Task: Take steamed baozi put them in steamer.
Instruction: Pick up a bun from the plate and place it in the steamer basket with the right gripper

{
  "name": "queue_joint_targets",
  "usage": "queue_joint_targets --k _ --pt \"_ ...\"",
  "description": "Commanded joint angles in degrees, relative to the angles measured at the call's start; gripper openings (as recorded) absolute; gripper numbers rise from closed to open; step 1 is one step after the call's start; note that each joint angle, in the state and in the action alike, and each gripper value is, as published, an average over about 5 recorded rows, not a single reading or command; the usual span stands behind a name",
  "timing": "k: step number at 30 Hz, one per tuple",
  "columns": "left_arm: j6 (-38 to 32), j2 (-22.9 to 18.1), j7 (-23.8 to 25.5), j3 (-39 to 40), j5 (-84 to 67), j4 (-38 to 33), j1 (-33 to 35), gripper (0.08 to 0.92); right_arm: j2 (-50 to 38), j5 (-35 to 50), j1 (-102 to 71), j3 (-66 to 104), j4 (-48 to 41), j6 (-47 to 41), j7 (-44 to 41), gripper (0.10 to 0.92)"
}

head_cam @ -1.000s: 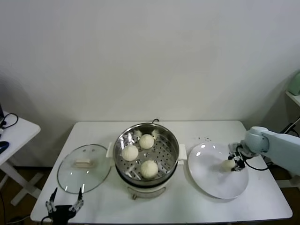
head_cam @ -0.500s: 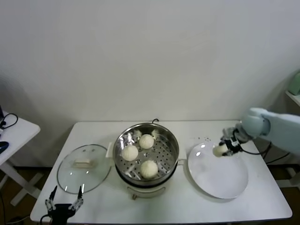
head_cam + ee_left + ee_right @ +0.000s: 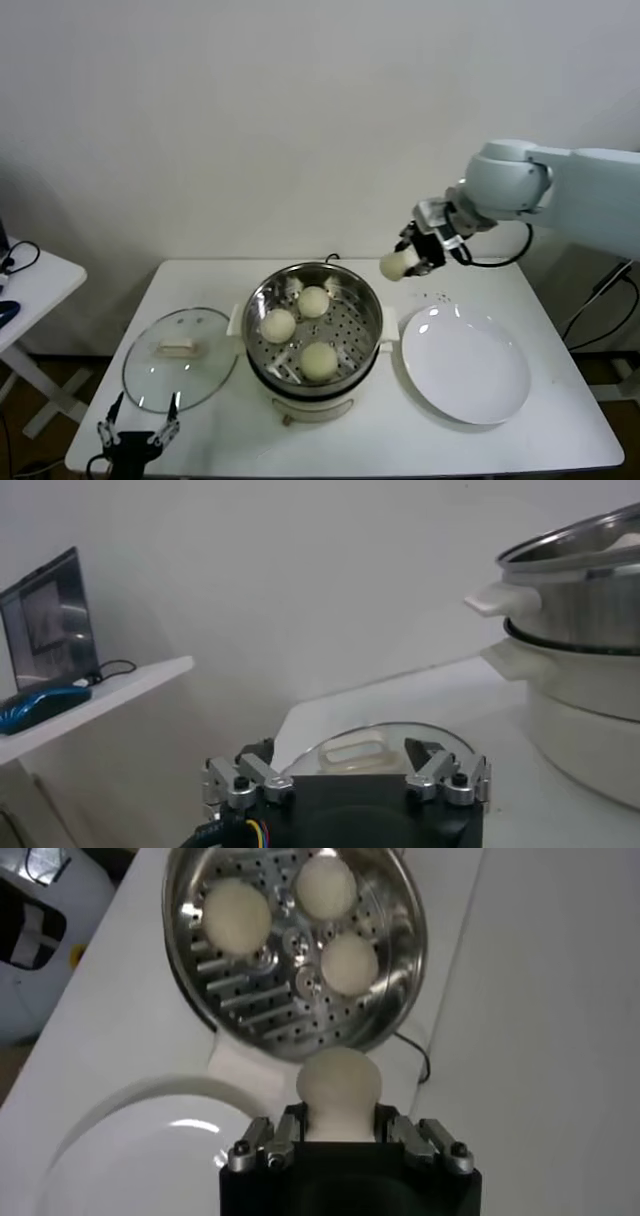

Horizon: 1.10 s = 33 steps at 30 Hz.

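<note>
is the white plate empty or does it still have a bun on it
Empty. The white plate shows only bare surface; the last bun is up in the right gripper.

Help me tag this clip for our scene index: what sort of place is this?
Probably a lab or test room staged as a kitchen, not a real one: an electric steamer, glass lid and white plate sit on a plain white table against a bare wall, with a laptop on a side desk.
</note>
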Motion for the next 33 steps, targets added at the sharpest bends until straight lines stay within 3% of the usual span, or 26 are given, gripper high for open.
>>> queue_joint_targets --k 1,12,25,28,33 --pt "0.06 -0.29 0.02 0.27 0.32 -0.35 0.05 0.823 6.61 2.85 -8.26 3.98 7.38 -9.31 5.8 0.469" --pt "0.02 -0.65 -0.03 0.29 0.46 0.49 -0.24 0.823 9.89 -3.72 -25.31 8.96 0.13 -12.54 9.97 0.482" --pt "0.19 -0.6 0.05 -0.17 0.2 1.07 -1.13 0.823 11.15 -5.54 -28.34 10.42 -4.48 -11.82 10.1 0.494" --pt "0.2 -0.58 0.07 -0.08 0.22 1.04 -1.11 0.823 11.06 -5.92 -28.06 10.62 -4.78 -11.5 10.09 0.526" --pt "0.08 -0.49 -0.02 -0.13 0.22 1.0 -0.9 0.823 10.55 -5.2 -26.96 10.58 -4.5 -10.87 9.85 0.655"
